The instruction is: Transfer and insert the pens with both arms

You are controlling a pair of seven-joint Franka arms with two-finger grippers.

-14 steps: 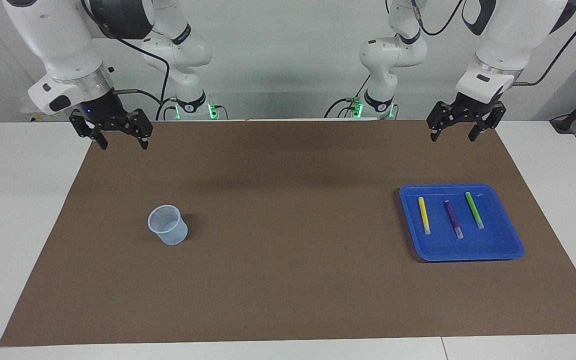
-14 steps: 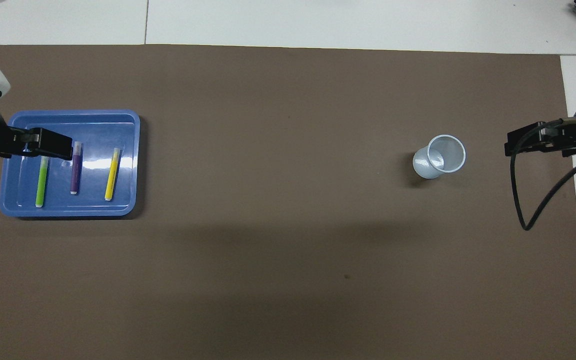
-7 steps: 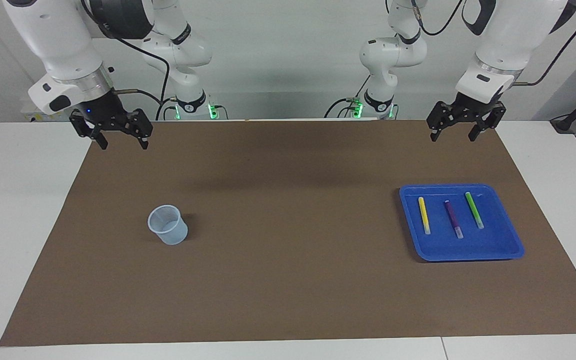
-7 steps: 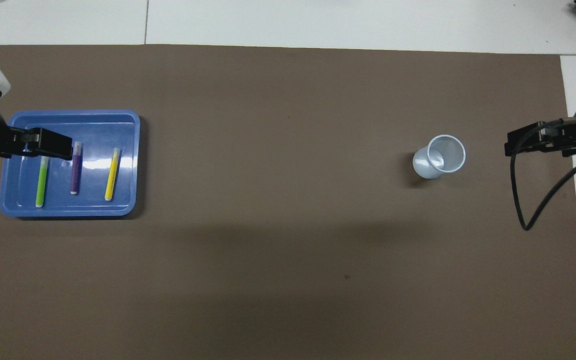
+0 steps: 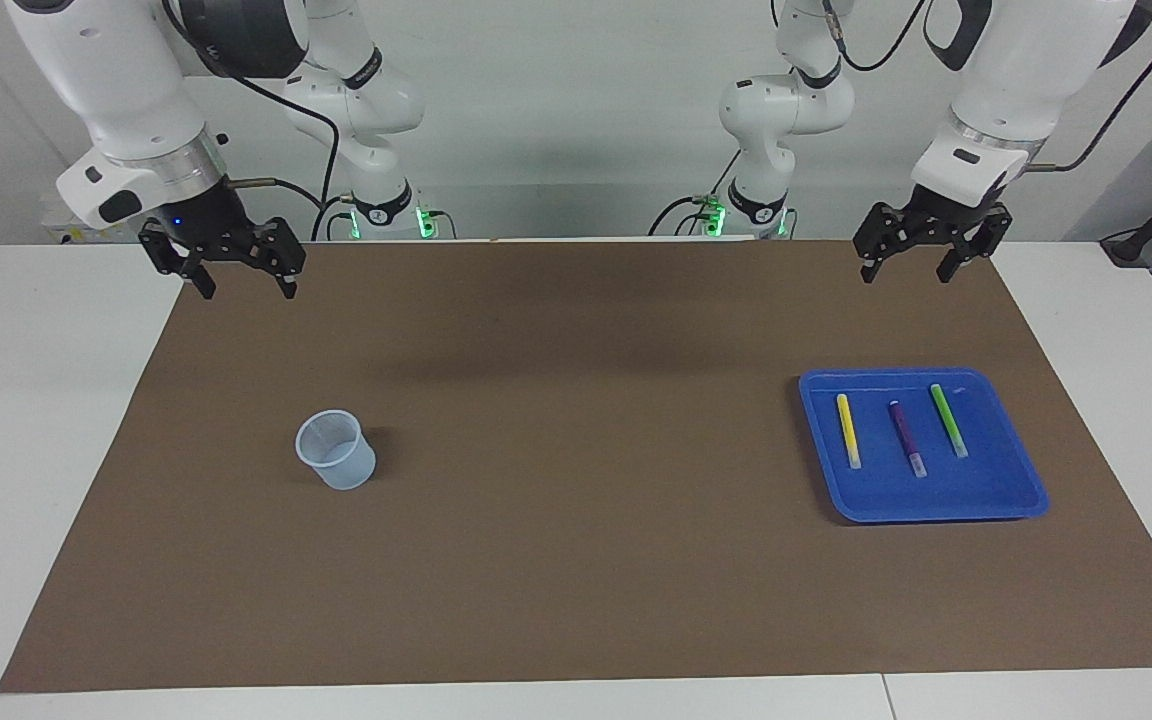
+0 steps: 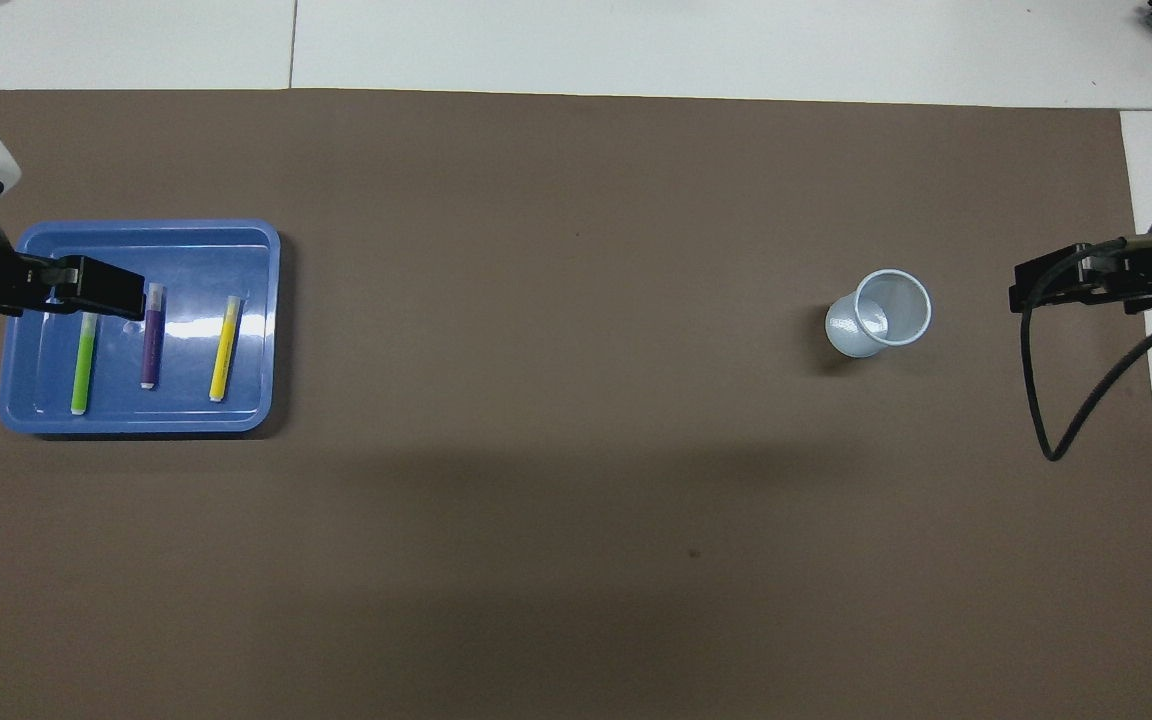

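Nothing is transferred yet. All three pens, yellow (image 5: 847, 430), purple (image 5: 906, 438) and green (image 5: 948, 420), lie in the tray (image 5: 1021, 495); the cup (image 5: 336, 463), well apart from the tray, is empty. The left claw (image 5: 911, 265), over the mat's edge near the tray, and the right claw (image 5: 241, 282) hang open, holding nothing.
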